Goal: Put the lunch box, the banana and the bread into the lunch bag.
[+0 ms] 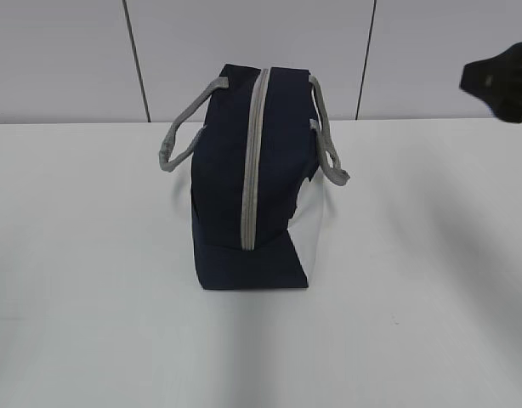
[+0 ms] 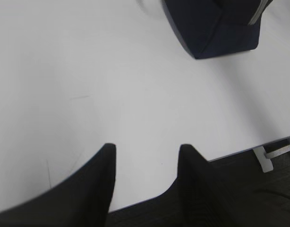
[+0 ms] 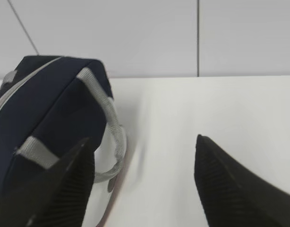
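The navy lunch bag [image 1: 278, 153] stands mid-table, and its grey zipper [image 1: 254, 161] runs shut along the top and down the near end. In the left wrist view my left gripper [image 2: 147, 147] is open and empty over the table's near edge, with the lunch bag [image 2: 216, 28] well ahead of it. My right gripper [image 3: 143, 139] is open wide with nothing in it, hovering high, well to the right of the lunch bag [image 3: 41, 109]. In the exterior view the right gripper [image 1: 499, 81] shows as a dark shape at the upper right. The lunch box, banana and bread are out of view.
The white table [image 1: 414, 297] meets a pale panelled wall at the back. Two grey strap handles [image 1: 183, 127] droop off either side of the bag. Below the table's front edge lies a dark floor [image 2: 239, 198].
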